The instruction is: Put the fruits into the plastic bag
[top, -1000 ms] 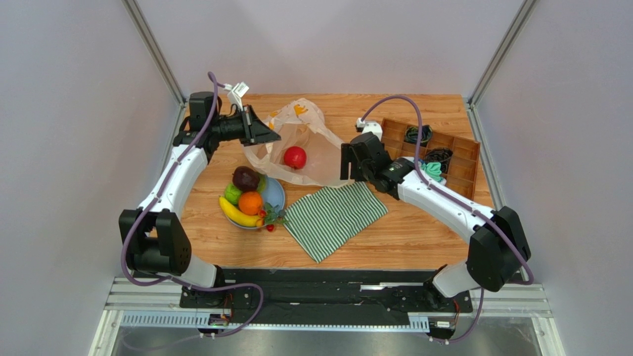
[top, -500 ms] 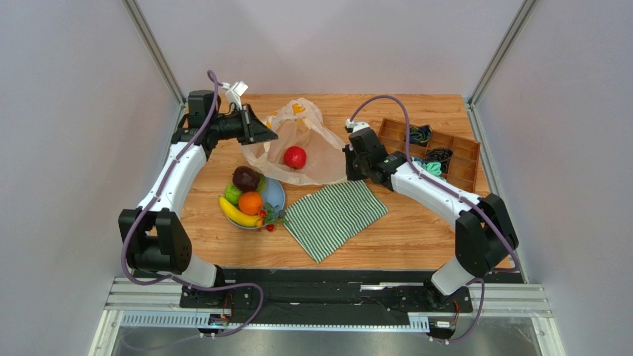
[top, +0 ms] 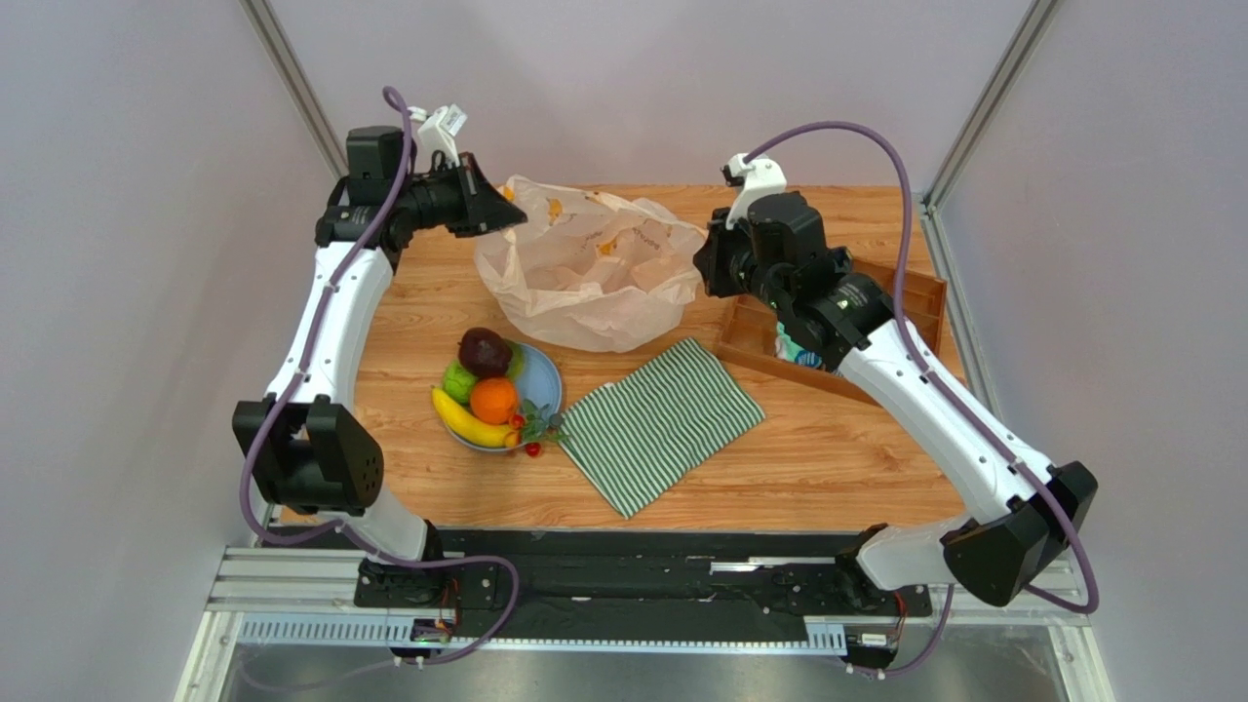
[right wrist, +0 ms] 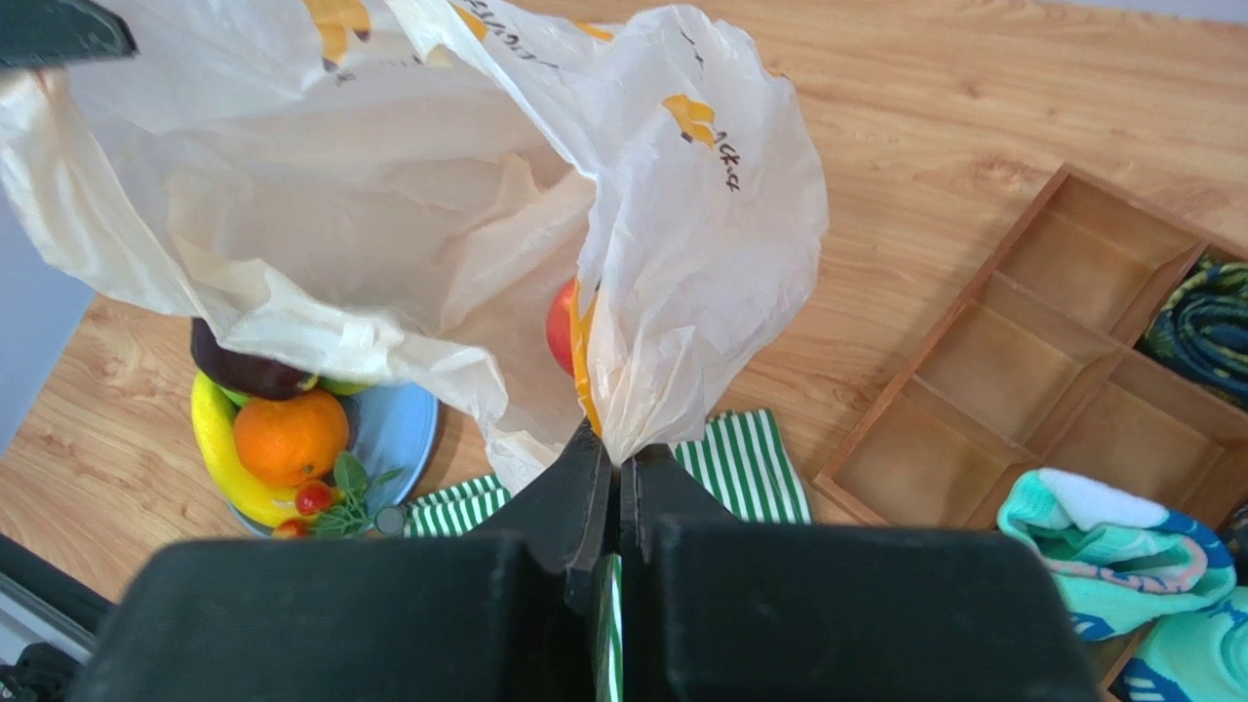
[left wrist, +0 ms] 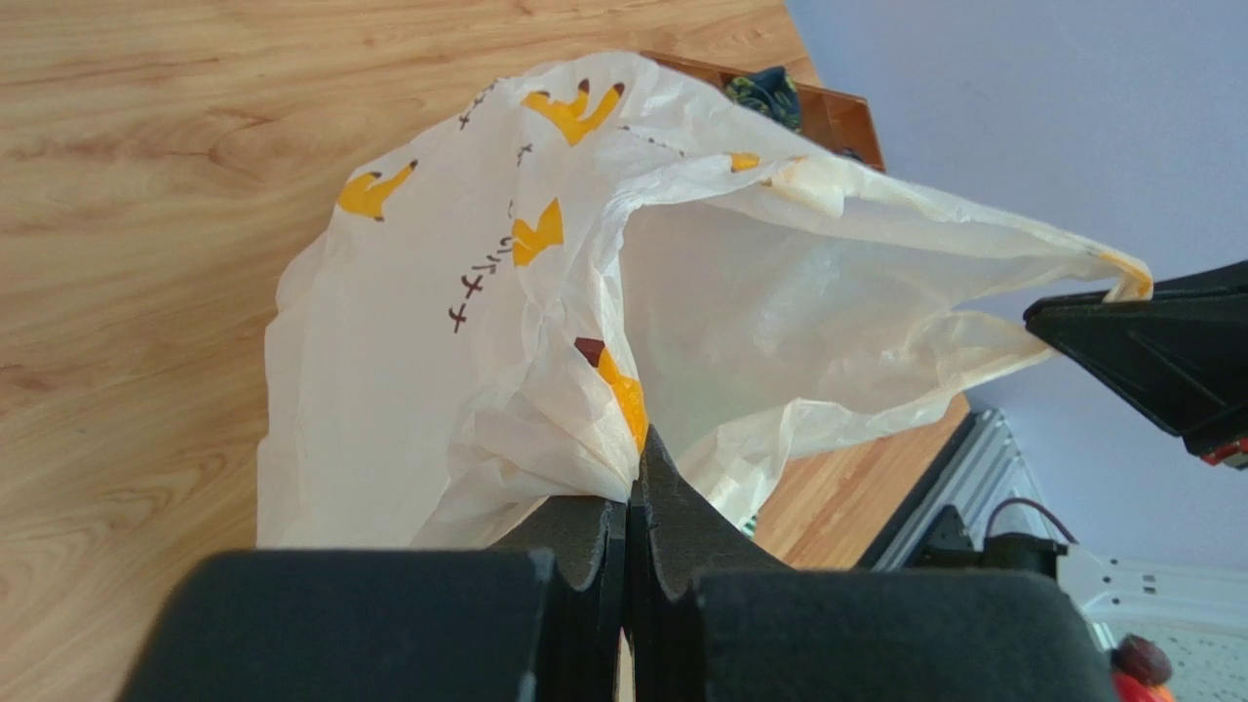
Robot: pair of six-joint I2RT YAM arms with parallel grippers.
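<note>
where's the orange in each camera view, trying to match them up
Top external: the orange sits on the blue plate, left of centre.
Left wrist: not in it.
Right wrist: the orange is at lower left, on the same plate.
Shared landmark: the plastic bag, seen in all three views.

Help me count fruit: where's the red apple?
In the right wrist view the red apple peeks between the plastic bag's folds, right of the blue plate; the top view hides it.
</note>
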